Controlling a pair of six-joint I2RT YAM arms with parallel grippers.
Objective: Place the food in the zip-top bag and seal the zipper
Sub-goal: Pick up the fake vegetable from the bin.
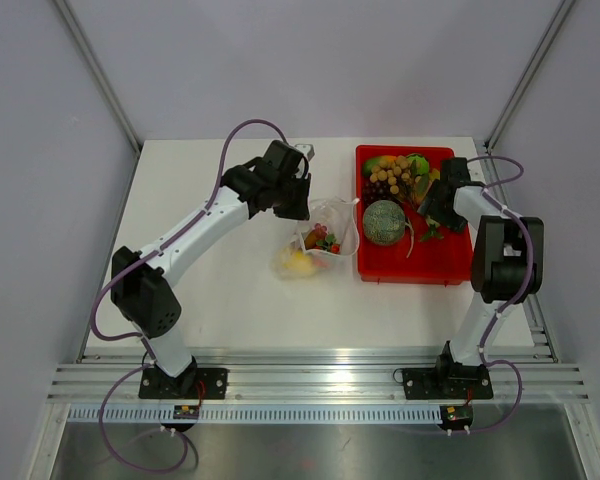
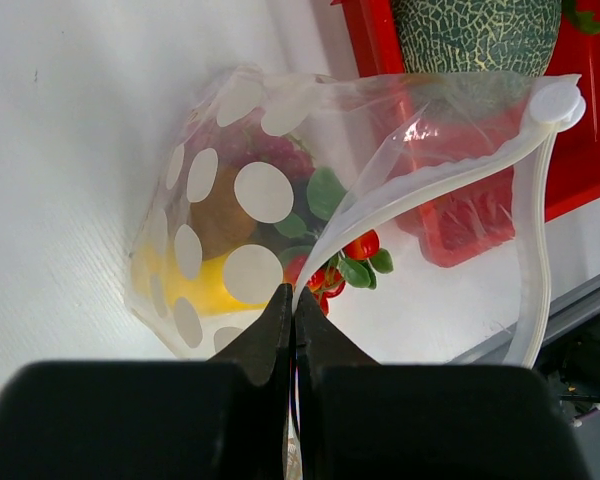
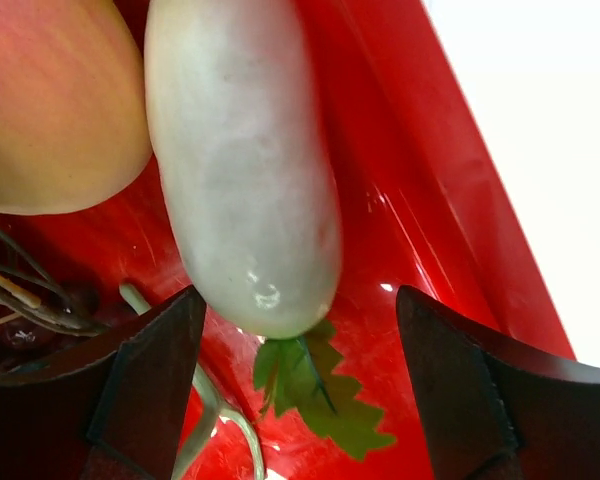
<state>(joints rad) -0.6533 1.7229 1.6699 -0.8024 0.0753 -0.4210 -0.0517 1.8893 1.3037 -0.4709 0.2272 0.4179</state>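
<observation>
While the zip-top bag (image 1: 322,238) is held up by its rim over the white table (image 1: 250,310), just left of the red tray (image 1: 400,270), its mouth is gaping toward the tray and the zipper (image 2: 435,185) is curving open in a white arc. Showing through the dotted film are a yellow piece (image 2: 205,290), red and green bits (image 2: 352,262), and something brownish, too blurred to name. Left gripper (image 2: 292,305) is pinching the bag's rim, jaws pressed together on the plastic. Right gripper (image 3: 298,330) is hanging inside the tray, jaws standing wide apart and straddling the tip of a pale elongated vegetable (image 3: 242,170); nothing is being gripped. A netted melon (image 1: 385,222) and a grape bunch (image 1: 385,180) are sitting in the tray beside it.
</observation>
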